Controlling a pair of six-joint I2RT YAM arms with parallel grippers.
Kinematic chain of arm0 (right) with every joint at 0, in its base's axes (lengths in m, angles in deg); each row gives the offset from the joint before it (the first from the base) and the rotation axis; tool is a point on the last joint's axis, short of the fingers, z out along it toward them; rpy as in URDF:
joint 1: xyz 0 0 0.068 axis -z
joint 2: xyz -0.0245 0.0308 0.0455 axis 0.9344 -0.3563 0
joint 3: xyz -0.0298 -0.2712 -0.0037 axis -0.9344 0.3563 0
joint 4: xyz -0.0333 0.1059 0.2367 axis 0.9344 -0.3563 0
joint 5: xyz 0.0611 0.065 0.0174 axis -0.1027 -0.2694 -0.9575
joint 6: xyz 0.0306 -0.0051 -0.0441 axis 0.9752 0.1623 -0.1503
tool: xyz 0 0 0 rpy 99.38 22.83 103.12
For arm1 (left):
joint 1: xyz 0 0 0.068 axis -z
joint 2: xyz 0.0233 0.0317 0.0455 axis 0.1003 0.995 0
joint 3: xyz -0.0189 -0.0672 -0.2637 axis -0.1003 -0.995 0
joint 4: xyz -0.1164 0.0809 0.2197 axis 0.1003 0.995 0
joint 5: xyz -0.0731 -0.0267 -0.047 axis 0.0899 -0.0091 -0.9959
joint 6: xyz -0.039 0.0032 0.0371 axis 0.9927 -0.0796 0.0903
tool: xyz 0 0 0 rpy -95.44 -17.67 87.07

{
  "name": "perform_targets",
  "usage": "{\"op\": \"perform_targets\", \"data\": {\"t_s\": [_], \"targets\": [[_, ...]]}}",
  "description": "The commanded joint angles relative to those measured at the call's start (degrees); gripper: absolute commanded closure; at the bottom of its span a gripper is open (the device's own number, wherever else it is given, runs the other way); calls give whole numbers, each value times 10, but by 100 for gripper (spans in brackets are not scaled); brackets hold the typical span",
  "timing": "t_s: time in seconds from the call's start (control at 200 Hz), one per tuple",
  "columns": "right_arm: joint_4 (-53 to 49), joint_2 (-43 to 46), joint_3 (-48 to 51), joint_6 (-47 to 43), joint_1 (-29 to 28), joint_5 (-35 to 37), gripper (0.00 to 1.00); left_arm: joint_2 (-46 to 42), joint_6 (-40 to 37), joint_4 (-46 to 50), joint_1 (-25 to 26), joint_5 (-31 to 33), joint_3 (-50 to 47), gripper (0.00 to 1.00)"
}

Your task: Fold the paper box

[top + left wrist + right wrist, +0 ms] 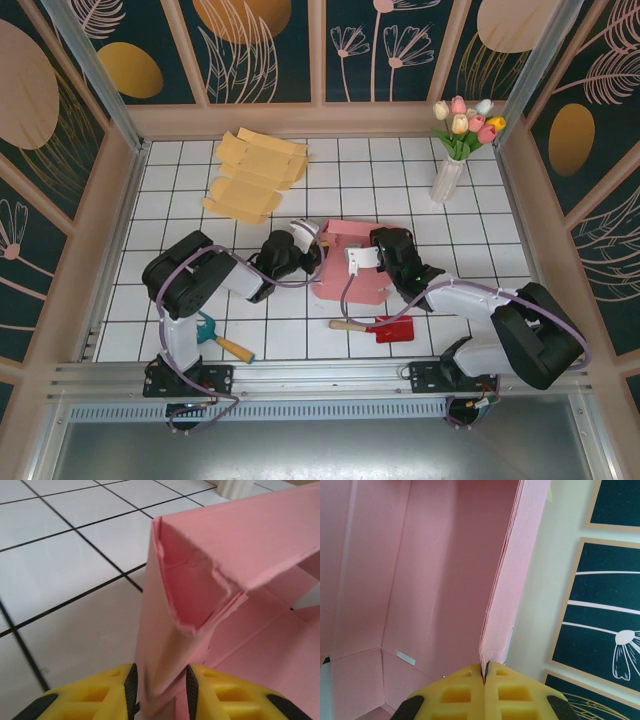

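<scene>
Top external: the paper box [365, 288] stands at frame centre on the desk [400, 180], with the left gripper [303, 238] and right gripper [362, 258] at its sides.
Left wrist: the left gripper [161, 690] is closing on a folded wall of the paper box [200, 580] at lower centre.
Right wrist: the right gripper [485, 672], pressed together, pinches a thin wall of the paper box [435, 570].

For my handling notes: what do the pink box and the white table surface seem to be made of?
The pink box looks like thin matte card: its torn edge is ragged and its folds crease sharply. The table surface looks like smooth white tile with dark grid lines, faintly shiny, though it could be a printed sheet.
</scene>
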Motion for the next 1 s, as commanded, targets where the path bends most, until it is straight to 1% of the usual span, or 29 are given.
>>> {"op": "perform_targets", "data": {"t_s": [0.0, 0.165, 0.33, 0.48, 0.596, 0.746, 0.896, 0.926, 0.941, 0.996], "targets": [[-51, 3, -6, 6, 4, -17, 100, 19, 13, -9, -1, -37, 31, 68], [-45, -3, -6, 6, 0, -17, 100, 35, 23, -6, -1, -46, 52, 72], [-43, -7, -7, 7, -2, -16, 100, 42, 39, -11, 4, -22, 63, 75], [-44, -8, -9, 9, -6, -15, 100, 52, 54, -9, 28, 61, 83, 73], [-47, -9, -9, 12, -6, -15, 100, 64, 65, -18, 45, 118, 94, 73], [-51, -8, -11, 17, -6, -17, 100, 82, 76, -6, 57, 205, 116, 80], [-52, -10, -13, 22, -6, -18, 100, 95, 88, -12, 65, 246, 122, 86], [-52, -11, -14, 24, -6, -16, 100, 97, 88, -9, 69, 272, 124, 89], [-52, -12, -14, 25, -6, -15, 100, 97, 88, -4, 71, 295, 126, 91], [-54, -14, -17, 28, -5, -8, 100, 98, 88, 30, 82, 398, 139, 100]]}}
